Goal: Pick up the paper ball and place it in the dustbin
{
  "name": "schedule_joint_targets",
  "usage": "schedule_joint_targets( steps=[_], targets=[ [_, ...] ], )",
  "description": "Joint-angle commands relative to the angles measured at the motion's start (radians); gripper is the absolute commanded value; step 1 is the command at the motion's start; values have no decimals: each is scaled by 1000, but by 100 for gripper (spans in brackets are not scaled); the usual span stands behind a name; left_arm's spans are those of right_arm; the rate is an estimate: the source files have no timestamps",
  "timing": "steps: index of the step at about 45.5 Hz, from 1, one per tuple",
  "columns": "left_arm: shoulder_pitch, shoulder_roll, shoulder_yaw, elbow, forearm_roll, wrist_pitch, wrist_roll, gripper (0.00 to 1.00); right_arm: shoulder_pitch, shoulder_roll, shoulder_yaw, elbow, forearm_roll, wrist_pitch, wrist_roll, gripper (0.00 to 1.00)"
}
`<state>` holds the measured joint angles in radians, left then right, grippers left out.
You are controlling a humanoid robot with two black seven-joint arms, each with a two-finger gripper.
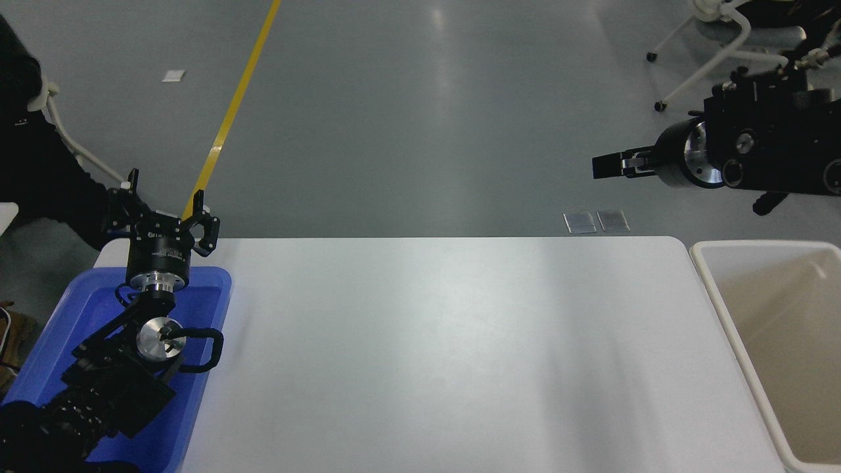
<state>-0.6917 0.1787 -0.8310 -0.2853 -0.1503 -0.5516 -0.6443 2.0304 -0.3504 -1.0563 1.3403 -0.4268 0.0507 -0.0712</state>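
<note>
Head view: right gripper (608,165) hangs high at far right, pointing left, its spread impossible to tell, above and left of the dustbin (716,289); left gripper (164,211), spread wide, sits over the blue tray (59,328); paper ball unseen

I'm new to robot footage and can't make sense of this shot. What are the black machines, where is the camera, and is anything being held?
The camera sits high on the robot, looking down over a white table. The black machines are its two arms. The left gripper is parked, open, above a blue tray at the lower left. The right gripper comes in from the upper right, raised above the floor beyond the table, pointing left; nothing shows in it, and I cannot tell whether it is open. The cream dustbin stands at the table's right end. No paper ball is visible anywhere. A person's dark sleeve shows at the left edge.
</note>
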Motion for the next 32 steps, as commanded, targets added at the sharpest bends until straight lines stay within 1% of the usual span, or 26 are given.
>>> schedule_joint_targets(
  steps=[1,8,12,23,32],
  targets=[
    [0,-1,0,0,-2,1,0,99,-42,62,102,23,190,-46,2,100],
    [0,1,1,0,-2,1,0,99,-202,67,206,-53,289,-211,2,100],
    [0,-1,1,0,0,1,0,99,-358,64,327,-180,321,-294,2,100],
    [0,-1,0,0,-2,1,0,99,-739,71,881,-507,338,-296,2,100],
    [0,-1,1,0,-2,1,0,99,-938,94,1346,-546,338,-288,-2,100]
  ],
)
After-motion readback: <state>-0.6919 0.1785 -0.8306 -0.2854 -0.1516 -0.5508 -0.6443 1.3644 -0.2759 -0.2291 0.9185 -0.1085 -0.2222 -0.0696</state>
